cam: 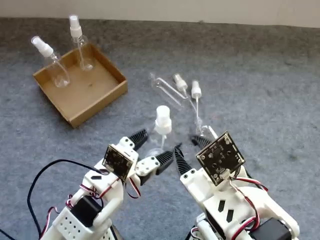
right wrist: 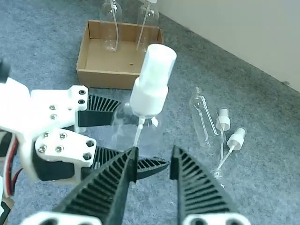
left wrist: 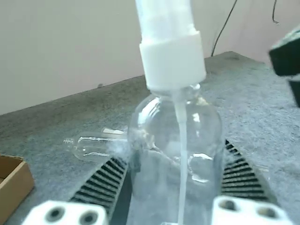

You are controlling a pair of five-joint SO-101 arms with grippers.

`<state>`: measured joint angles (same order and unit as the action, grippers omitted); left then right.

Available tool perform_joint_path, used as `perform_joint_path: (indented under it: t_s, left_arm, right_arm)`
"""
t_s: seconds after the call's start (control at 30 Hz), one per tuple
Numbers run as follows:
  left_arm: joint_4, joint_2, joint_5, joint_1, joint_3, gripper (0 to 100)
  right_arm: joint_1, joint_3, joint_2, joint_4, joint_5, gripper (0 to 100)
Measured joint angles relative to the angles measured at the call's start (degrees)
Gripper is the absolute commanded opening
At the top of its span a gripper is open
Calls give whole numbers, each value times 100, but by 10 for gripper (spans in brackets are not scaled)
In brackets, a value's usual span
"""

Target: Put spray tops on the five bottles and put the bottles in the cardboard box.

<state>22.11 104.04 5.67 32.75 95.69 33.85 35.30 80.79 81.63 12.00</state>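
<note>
Inside box [cam: 97, 107], two bottles [cam: 56, 67] [cam: 82, 50], third bottle [cam: 162, 122] in left end effector [cam: 156, 146], two tops [cam: 180, 82] [cam: 196, 90]

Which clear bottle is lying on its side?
The uncapped clear plastic bottle beside two loose white spray tops; those in the cardboard box and the left gripper stand upright.

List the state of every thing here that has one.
held bottle: upright, spray top on, gripped by the left hand.
left hand: shut on the held bottle.
right hand: open, empty.
cardboard box: open, holding two bottles.
boxed bottles: standing, capped.
lying bottle: on its side, uncapped.
loose spray tops: lying flat, not on any bottle.
</note>
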Motion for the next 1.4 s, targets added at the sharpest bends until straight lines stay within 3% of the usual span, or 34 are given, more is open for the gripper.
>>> perform_joint_path:
  t_s: [0.3,0.57,0.77,1.07,1.27,1.4]
  left_arm:
    - [-35,0,0,-774,-26,140]
    - [-53,0,0,-1723,-26,140]
    - [-853,0,0,-1899,-26,140]
    - [-1732,0,0,-1881,26,140]
    - [-1767,0,905,-1881,26,140]
    - [-1767,0,1389,-1881,26,140]
  right_arm:
    - [0,791,0,-220,0,43]
    - [9,2919,-53,-2453,0,43]
    - [9,4290,-44,-4211,0,41]
    - [9,4862,-53,-5204,0,40]
    - [9,4862,-53,-5327,-1029,40]
    - [9,4862,-53,-5327,-1310,40]
